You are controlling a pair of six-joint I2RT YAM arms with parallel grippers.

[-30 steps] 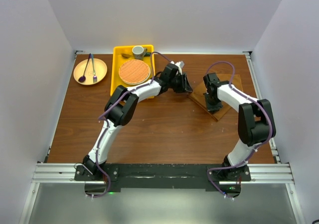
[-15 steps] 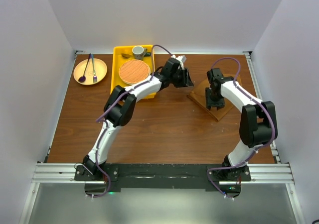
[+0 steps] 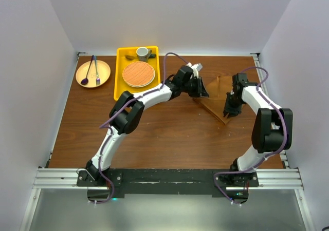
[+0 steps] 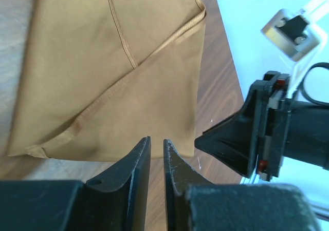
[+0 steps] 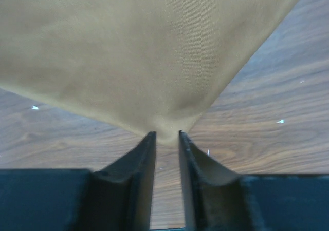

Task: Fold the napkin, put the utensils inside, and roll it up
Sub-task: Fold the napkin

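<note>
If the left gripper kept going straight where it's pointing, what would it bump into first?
The napkin. Its near edge lies right at the left gripper's tips, jaws nearly shut. Whether it would push the cloth or skim over it is hard to judge.

Left arm (image 3: 149,95) reaches from lower left of top view to centre. Left gripper (image 4: 157,142): fingers nearly together, thin slit only. Right arm (image 3: 267,126) folded up right side, elbow outward. Right gripper (image 5: 167,137) pinched on napkin (image 5: 128,51) corner.
</note>
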